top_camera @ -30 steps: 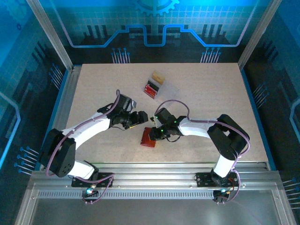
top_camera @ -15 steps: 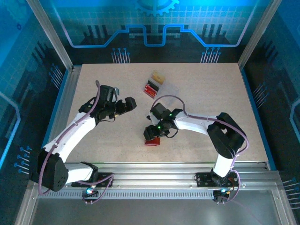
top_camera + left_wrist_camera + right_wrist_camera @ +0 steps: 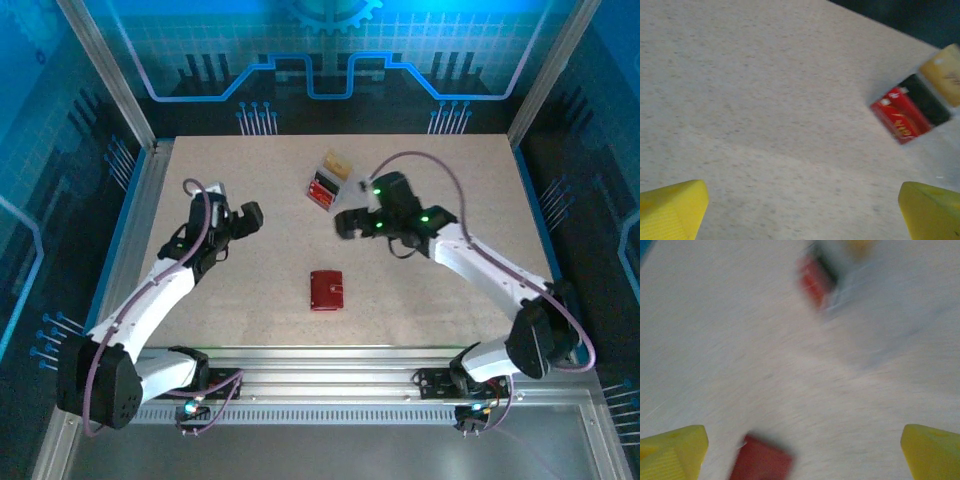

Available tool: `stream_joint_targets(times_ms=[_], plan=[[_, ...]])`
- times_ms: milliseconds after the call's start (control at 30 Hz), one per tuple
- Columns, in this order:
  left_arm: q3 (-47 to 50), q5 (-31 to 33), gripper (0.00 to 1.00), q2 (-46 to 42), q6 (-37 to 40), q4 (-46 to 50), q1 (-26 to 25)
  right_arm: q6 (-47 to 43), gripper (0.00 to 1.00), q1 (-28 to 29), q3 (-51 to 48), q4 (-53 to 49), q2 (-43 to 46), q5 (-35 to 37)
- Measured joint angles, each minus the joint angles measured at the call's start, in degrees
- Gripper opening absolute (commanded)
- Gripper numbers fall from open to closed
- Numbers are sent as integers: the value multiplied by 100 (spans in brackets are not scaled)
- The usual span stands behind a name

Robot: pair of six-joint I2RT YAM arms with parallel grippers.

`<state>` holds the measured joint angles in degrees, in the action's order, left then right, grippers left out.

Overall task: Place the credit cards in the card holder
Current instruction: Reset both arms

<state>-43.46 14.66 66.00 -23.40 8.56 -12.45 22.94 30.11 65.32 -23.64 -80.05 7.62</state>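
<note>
The dark red card holder [image 3: 325, 290] lies shut and flat on the table [image 3: 460, 160], close to the middle of its near edge, with neither arm touching it; whether cards sit inside cannot be told. Further in, the left gripper [image 3: 250, 215] hangs toward the left edge, its yellow fingertips [image 3: 672, 210] spread wide with nothing between them. The right gripper [image 3: 347, 222] hangs over the middle, its claw likewise wide apart and empty. Towards the far edge stands a clear box [image 3: 358, 188] holding a red piece [image 3: 897, 120] with white lettering too blurred to read, a dark piece [image 3: 927, 97] and a tan block [image 3: 945, 75].
</note>
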Motion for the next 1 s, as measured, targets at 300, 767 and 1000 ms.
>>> stream_joint_targets(times_ms=[300, 767, 1000], plan=[[1390, 730, 99, 835, 1213, -2503, 859, -894, 100, -1620, -2330, 1895, 590, 1996], [2310, 286, 99, 2286, 2065, -5764, 992, -1875, 100, -2535, -3591, 5187, -472, 927], [2304, 240, 99, 2288, 2234, -6192, 896, -2006, 100, -2516, -4170, 6356, -584, 693]])
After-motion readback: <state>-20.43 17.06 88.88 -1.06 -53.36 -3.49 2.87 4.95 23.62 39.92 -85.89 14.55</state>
